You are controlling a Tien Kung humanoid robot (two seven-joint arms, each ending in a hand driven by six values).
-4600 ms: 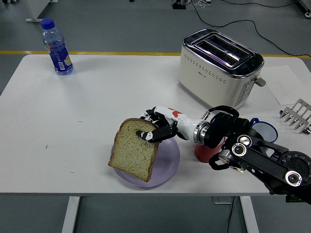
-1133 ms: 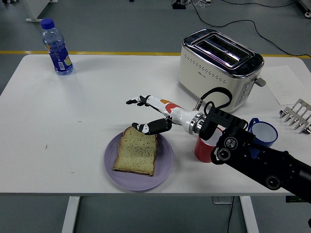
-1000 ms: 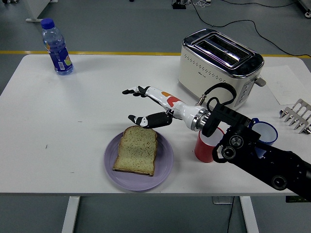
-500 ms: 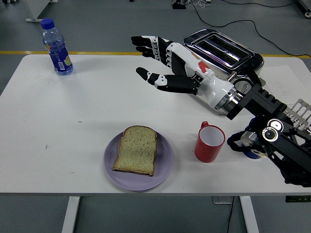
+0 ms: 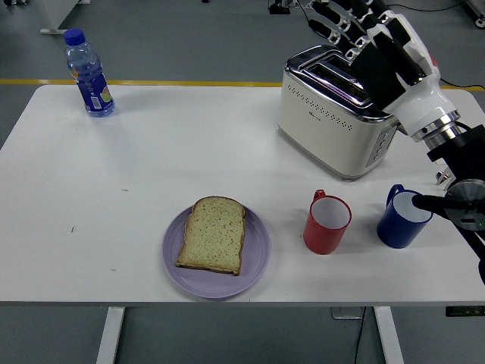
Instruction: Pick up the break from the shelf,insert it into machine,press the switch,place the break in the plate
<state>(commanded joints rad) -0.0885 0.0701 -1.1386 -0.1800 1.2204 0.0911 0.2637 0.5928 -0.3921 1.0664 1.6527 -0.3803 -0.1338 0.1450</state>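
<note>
Black-and-white fingers (image 5: pixel 339 21) of my right hand (image 5: pixel 379 49) are spread and hold nothing, raised above the cream toaster (image 5: pixel 341 110) at the tabletop's (image 5: pixel 151 167) far right. Below them, the slice of bread (image 5: pixel 214 234) lies flat on the purple plate (image 5: pixel 256 258) near the front edge. A red mug (image 5: pixel 327 222) stands just right of the plate, a blue mug (image 5: pixel 402 218) further right. A water bottle (image 5: pixel 87 73) stands upright at the far left corner.

Right hand (image 5: pixel 377 38) in black and white shells, silver ribbed wrist ring, black arm with round joint caps
</note>
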